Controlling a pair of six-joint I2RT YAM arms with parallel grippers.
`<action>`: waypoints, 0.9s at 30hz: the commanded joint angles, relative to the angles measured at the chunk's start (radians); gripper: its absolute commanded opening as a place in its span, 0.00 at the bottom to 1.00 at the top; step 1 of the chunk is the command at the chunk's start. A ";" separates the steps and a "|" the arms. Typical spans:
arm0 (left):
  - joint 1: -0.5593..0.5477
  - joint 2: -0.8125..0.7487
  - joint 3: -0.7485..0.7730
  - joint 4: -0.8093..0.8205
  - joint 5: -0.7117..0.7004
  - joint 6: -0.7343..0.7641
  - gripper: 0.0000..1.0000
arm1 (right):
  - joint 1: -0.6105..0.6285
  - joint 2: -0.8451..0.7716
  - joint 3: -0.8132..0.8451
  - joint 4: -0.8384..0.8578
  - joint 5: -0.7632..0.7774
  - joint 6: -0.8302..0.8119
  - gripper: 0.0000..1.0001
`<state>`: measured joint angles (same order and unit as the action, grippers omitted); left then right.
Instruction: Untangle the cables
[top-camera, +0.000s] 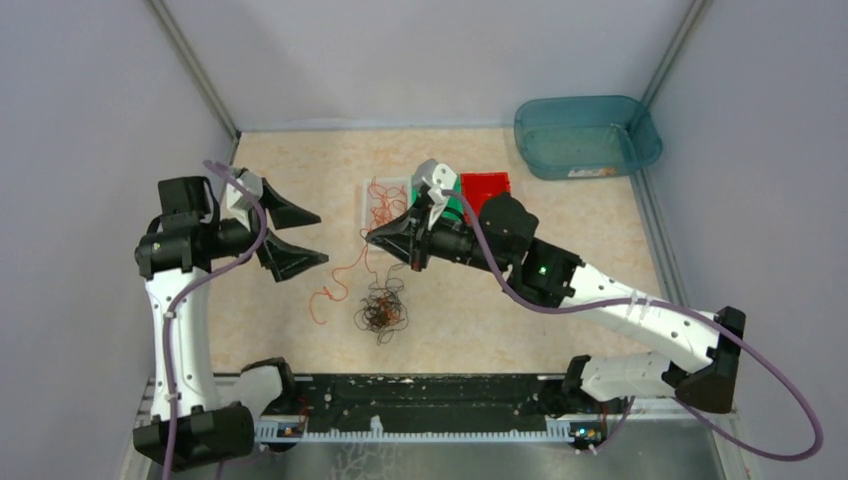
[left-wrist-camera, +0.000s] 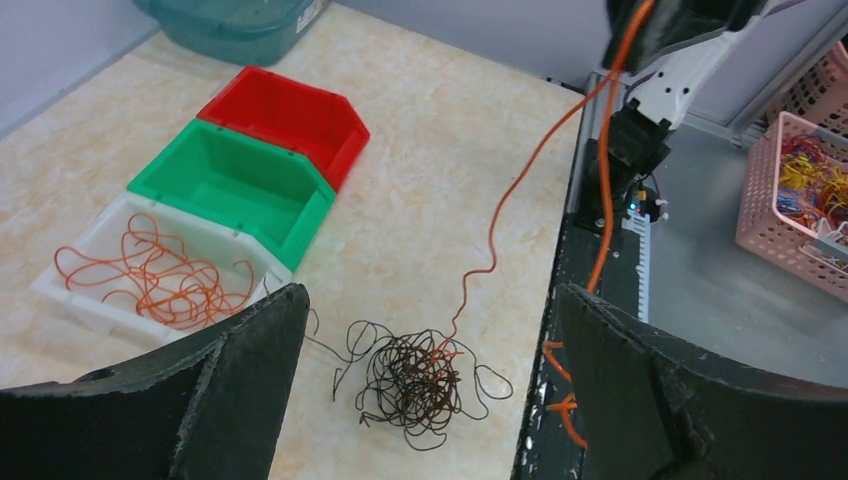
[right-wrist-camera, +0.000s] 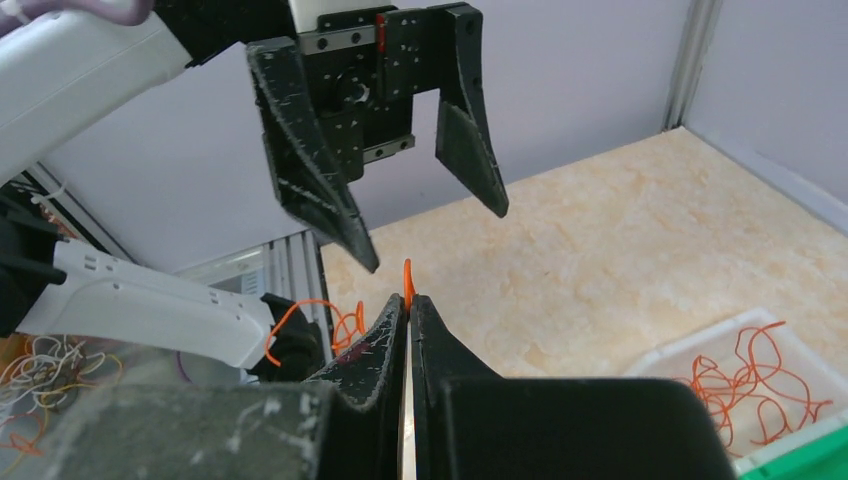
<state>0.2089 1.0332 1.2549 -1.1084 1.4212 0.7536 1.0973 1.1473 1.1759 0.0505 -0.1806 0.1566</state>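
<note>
The left pincer (top-camera: 322, 238) hangs over the left part of the table (top-camera: 600, 210) with its two fingers spread wide and nothing between them. It points right, toward the right pincer (right-wrist-camera: 409, 305), and the two are near each other but apart.

The right pincer is shut tight on one orange cable (right-wrist-camera: 407, 272), and a short end of the cable stands up above the fingertips. In the left wrist view this cable runs down from the pincer in a long loose curve. Its lower end reaches the table at the dark tangle (left-wrist-camera: 415, 380).

That tangle is a small knot of curly dark brown or black cables lying on the table near the middle, toward the near edge. A few loose loops stray from its edges. Whether the orange cable is caught inside it or only lies against it, I cannot tell.

Farther back stand three open bins in a row, touching side to side. The white bin (left-wrist-camera: 90, 310) is on the left and holds a loose heap of orange cables (left-wrist-camera: 160, 275). The green bin (left-wrist-camera: 230, 180) is in the middle and the red bin (left-wrist-camera: 285, 115) on the right.

A teal tub (top-camera: 560, 140) sits in the far right corner, well apart from the bins. Off the table, a pink basket (left-wrist-camera: 765, 200) holds cables of mixed colours.
</note>
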 joint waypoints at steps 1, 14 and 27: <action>-0.023 -0.040 0.045 -0.053 0.094 0.031 0.99 | 0.006 0.054 0.103 0.073 -0.031 -0.026 0.00; -0.152 -0.105 0.006 0.068 0.035 -0.068 0.99 | 0.006 0.149 0.194 0.137 -0.082 0.014 0.00; -0.293 -0.188 -0.257 0.711 -0.243 -0.514 0.89 | 0.006 0.207 0.200 0.262 -0.168 0.135 0.00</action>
<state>-0.0494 0.8207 1.0115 -0.5583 1.2472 0.3328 1.0973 1.3674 1.3254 0.2070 -0.3130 0.2546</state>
